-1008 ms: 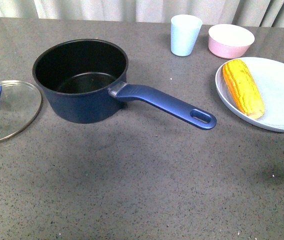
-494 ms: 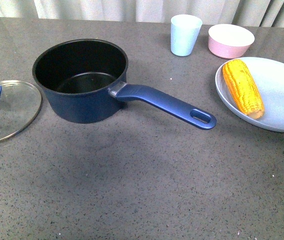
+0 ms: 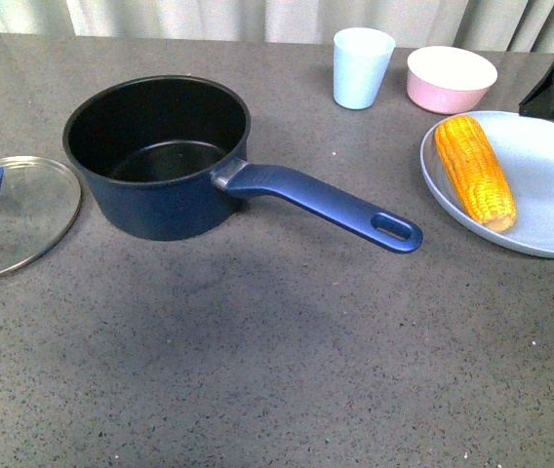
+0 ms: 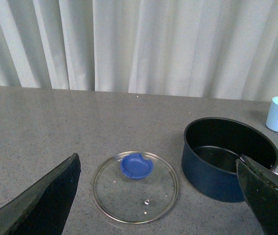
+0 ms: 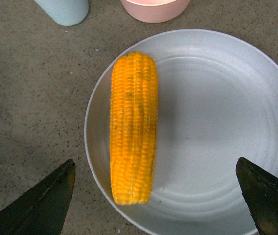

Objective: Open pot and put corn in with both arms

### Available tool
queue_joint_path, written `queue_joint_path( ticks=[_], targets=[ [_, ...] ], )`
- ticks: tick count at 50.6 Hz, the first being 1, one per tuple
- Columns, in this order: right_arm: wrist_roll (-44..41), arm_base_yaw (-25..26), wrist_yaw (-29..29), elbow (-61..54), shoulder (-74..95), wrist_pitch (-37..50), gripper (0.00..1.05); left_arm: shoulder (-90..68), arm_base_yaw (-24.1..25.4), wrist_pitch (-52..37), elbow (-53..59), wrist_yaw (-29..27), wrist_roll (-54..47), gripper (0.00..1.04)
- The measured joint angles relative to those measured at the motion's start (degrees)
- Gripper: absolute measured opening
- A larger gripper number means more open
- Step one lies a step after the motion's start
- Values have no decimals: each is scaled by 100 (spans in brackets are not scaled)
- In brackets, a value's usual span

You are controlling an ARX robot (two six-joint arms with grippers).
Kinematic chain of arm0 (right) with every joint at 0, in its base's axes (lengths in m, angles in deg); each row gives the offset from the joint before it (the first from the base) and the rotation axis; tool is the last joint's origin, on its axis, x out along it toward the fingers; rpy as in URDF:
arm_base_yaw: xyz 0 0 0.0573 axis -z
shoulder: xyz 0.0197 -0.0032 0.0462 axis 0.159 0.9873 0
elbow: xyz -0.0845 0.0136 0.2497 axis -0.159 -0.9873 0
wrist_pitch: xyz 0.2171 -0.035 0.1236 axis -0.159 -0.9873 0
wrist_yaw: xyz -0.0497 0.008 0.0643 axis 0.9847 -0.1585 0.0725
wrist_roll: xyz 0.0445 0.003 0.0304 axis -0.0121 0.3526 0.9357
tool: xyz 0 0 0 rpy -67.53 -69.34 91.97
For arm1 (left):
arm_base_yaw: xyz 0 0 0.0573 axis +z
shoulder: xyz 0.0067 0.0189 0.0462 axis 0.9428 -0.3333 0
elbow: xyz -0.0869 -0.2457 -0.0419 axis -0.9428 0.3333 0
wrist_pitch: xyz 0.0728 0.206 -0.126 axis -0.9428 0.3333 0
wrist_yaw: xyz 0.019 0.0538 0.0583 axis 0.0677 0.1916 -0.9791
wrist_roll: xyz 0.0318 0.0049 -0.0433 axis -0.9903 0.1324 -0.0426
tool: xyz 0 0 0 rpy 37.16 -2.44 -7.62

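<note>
Right wrist view shows the right hand (image 5: 155, 161) released, above knobbly cylindrical corn (image 5: 133, 127) on a smooth round plate (image 5: 227, 122).

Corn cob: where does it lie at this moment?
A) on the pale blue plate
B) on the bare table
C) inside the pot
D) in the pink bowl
A: the corn lies on the pale blue plate, and the pot is empty.
</note>
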Motion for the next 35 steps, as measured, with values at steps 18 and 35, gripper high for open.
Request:
queue_joint_path(
  ticks=[18, 35],
  targets=[
    [125, -85, 101, 739, 1117, -120, 96, 0, 0, 0, 2, 0, 0, 96],
    [254, -142, 125, 955, 1670, -116, 96, 0, 0, 0, 0, 0, 0, 96]
  ],
)
